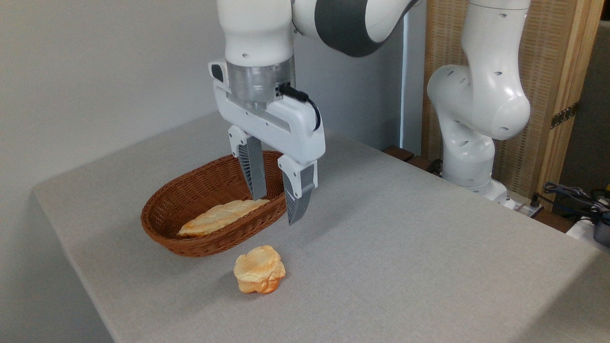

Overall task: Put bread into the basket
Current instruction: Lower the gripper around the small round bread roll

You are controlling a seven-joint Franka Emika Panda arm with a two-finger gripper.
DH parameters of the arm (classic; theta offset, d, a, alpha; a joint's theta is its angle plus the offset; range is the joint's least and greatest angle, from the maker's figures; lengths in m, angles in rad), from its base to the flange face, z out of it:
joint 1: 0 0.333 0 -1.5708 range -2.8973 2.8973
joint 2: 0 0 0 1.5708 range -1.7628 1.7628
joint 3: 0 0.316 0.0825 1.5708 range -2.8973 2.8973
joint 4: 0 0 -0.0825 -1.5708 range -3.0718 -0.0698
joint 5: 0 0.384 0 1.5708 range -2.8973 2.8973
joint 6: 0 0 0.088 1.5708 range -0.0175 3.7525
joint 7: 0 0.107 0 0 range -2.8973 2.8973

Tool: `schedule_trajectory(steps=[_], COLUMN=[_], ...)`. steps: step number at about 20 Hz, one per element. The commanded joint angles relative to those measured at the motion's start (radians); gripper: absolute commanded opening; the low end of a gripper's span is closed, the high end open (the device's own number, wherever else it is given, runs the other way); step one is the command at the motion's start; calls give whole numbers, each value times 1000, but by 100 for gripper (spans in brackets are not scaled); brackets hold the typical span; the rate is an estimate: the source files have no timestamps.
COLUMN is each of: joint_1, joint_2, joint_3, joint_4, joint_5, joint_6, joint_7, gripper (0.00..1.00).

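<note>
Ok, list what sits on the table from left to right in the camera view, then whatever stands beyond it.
Basket with the long flat loaf lying in it → small bun on the table just in front of the basket → arm's white base column at the table's far right edge → cables at the right border.

A table (405, 247) covered in pale grey cloth fills most of the view, standing against a plain off-white wall (95, 71). Behind its far right edge stands a woven straw-coloured panel in a wooden frame (557, 62), with dark cables (572, 193) lying low beside it.
</note>
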Motion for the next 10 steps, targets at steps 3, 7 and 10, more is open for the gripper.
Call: schedule_trajectory(steps=[3, 7, 10], joint_1=[-6, -9, -11], joint_2=[42, 111, 160], joint_3=[13, 13, 12], joint_4=[-35, -36, -36], joint_5=[14, 14, 12], joint_6=[102, 167, 210], joint_7=[58, 58, 58], gripper=[100, 100, 100])
